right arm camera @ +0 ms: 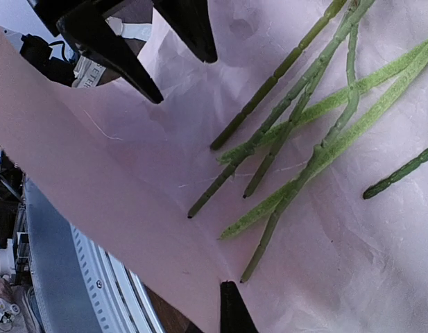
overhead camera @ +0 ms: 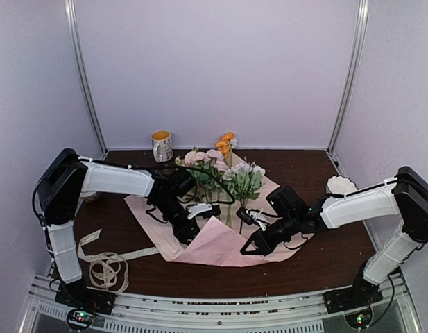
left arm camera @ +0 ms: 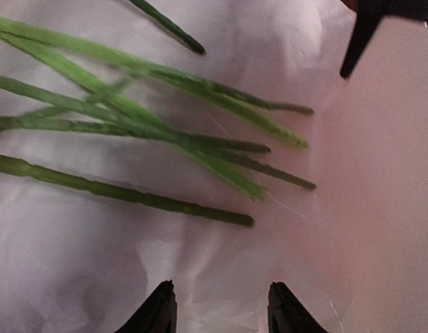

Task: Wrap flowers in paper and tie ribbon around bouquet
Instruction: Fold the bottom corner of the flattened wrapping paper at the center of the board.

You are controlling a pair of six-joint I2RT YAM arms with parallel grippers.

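The flowers (overhead camera: pixel 227 170) lie on the pale pink paper (overhead camera: pixel 220 250) in the middle of the table, blooms toward the back. Their green stems (left arm camera: pixel 130 118) fan across the sheet in both wrist views. My left gripper (overhead camera: pixel 191 234) hovers open just above the paper (left arm camera: pixel 75 263), short of the stem ends, with nothing between its fingertips (left arm camera: pixel 161 295). My right gripper (overhead camera: pixel 250 248) is shut on the paper's near edge (right arm camera: pixel 116 187), which rises in a fold beside its tip (right arm camera: pixel 231 305). The ribbon (overhead camera: pixel 106 267) lies loosely coiled at the front left.
A yellow-lined mug (overhead camera: pixel 161 146) stands at the back left. A white scalloped dish (overhead camera: pixel 340 185) sits at the right. Metal rails (overhead camera: pixel 220 309) run along the table's near edge.
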